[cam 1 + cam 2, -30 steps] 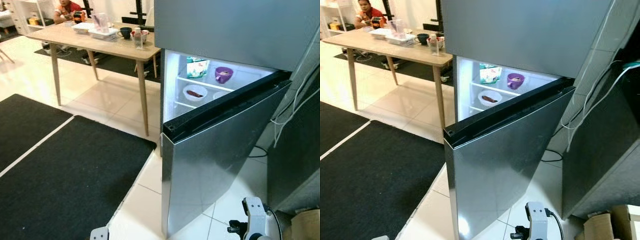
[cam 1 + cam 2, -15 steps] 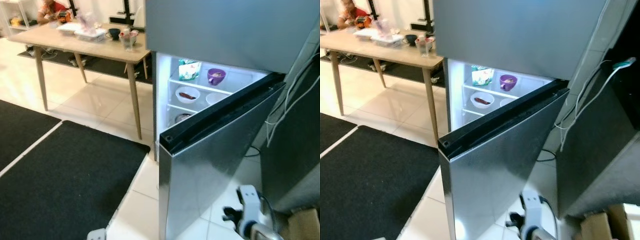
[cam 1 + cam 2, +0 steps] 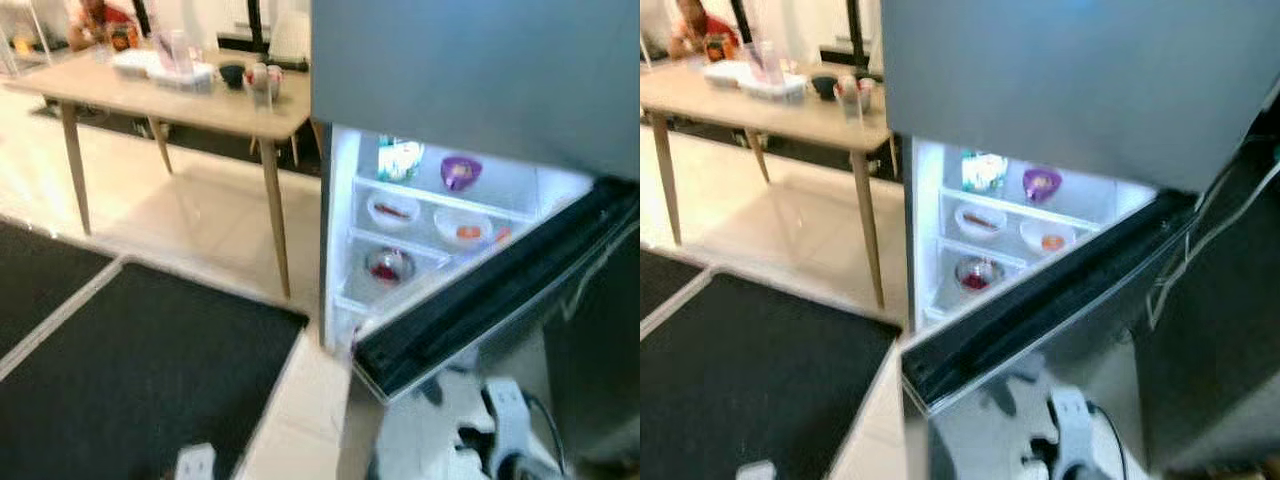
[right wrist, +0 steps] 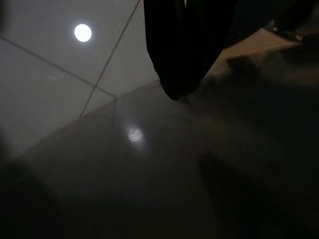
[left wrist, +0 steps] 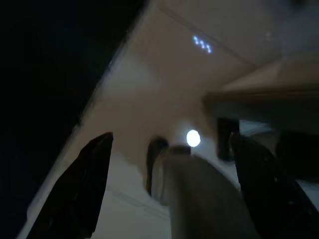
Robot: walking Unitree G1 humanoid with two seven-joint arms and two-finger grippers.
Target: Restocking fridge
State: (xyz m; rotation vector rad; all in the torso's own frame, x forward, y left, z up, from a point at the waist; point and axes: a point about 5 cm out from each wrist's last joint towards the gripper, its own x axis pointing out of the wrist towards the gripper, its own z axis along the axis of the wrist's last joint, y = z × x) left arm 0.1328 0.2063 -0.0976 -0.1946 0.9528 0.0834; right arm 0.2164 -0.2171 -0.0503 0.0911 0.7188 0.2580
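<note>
L gripper (image 5: 169,189): fingers (image 5: 79,189) spread wide, grasping nothing, over pale floor tile. R gripper (image 4: 182,74): fingers pressed together, nothing between, close to the fridge door's glossy steel front. R arm (image 3: 505,440) low at bottom right of the head view, right in front of the fridge door (image 3: 500,300), which stands ajar at centre-right. Fridge's open door reaches down beside the R fingers; lit shelves carry a purple cup (image 3: 460,172), white bowls (image 3: 388,210), a carton (image 3: 400,158). Wooden surface (image 3: 170,95) upper left; black mat (image 3: 130,380) lower left.

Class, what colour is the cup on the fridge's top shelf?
Purple cup; clearest in the left eye view.
</note>
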